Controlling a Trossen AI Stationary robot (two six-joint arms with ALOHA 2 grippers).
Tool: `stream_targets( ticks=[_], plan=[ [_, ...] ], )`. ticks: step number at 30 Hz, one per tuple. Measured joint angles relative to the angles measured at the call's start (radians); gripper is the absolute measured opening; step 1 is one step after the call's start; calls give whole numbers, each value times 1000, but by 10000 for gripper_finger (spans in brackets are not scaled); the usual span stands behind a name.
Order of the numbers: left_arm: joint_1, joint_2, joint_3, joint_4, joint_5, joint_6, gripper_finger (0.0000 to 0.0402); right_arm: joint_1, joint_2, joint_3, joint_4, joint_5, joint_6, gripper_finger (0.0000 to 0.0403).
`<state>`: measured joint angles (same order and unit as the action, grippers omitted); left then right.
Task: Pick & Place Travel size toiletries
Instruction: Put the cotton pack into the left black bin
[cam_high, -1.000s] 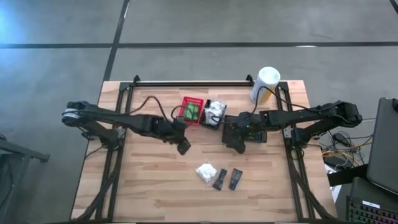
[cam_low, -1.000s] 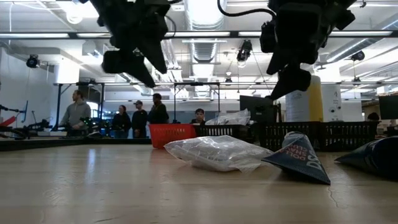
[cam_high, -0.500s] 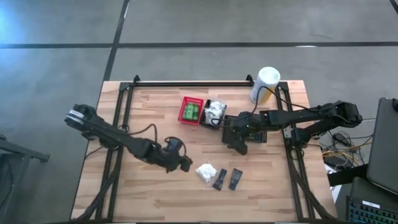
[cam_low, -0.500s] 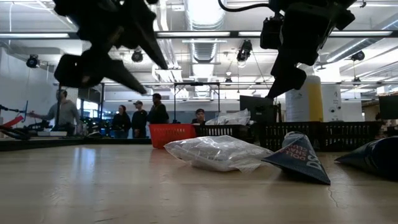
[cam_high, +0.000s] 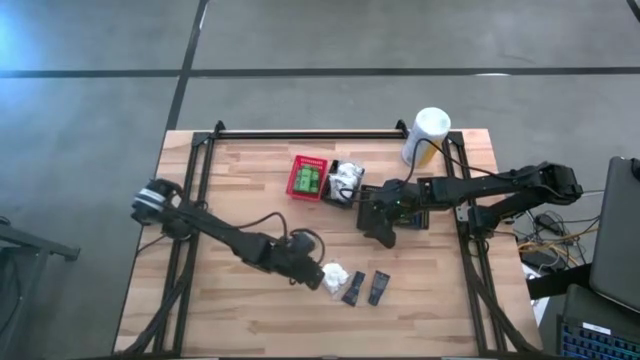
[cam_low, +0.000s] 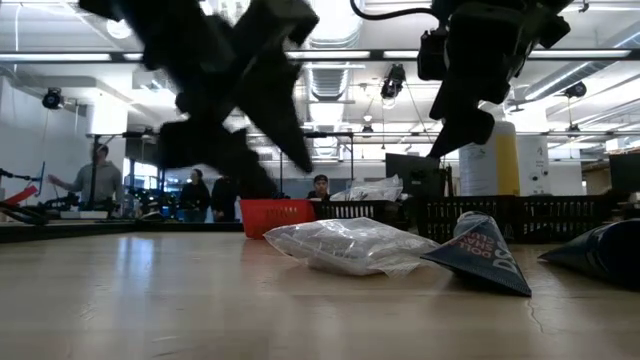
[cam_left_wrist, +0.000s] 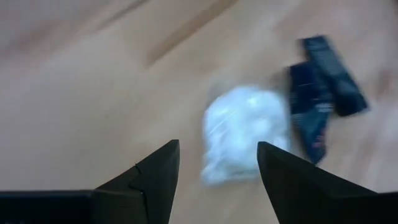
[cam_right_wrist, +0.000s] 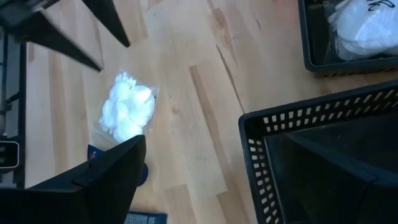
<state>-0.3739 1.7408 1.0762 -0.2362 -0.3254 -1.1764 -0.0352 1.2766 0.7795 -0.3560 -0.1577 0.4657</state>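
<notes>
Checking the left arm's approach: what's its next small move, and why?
Probably ease the left gripper forward and down over the white pouch, then close. Its fingers are open and empty, the pouch lies on the table just ahead between them, beside two dark packets.

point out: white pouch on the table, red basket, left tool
white pouch (cam_high: 331, 276): high view, middle of the crinkly bag.
red basket (cam_high: 309, 178): high view, on the green packets' side, at its rim.
left tool (cam_left_wrist: 217, 168): left wrist view, midway between its open fingertips, above the pouch.
</notes>
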Motion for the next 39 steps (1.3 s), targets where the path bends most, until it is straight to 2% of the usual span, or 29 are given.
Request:
stream_targets(
  ticks=[5, 12, 16, 26, 32, 39],
  plan=[
    [70, 2, 69, 1, 15, 329, 220, 0, 0, 0, -2, 0, 29, 364],
    [258, 55, 93, -4, 321, 503, 220, 0, 0, 0, -7, 0, 59, 364],
    [312, 79, 101, 2, 439, 577, 220, 0, 0, 0, -9, 0, 59, 364],
    [356, 160, 100, 30, 672, 590, 220, 0, 0, 0, -9, 1, 58, 364],
    [356, 210, 114, 82, 733, 556, 220, 0, 0, 0, -8, 3, 58, 364],
    [356, 245, 134, 123, 737, 556, 220, 0, 0, 0, -10, 3, 57, 364]
  ],
)
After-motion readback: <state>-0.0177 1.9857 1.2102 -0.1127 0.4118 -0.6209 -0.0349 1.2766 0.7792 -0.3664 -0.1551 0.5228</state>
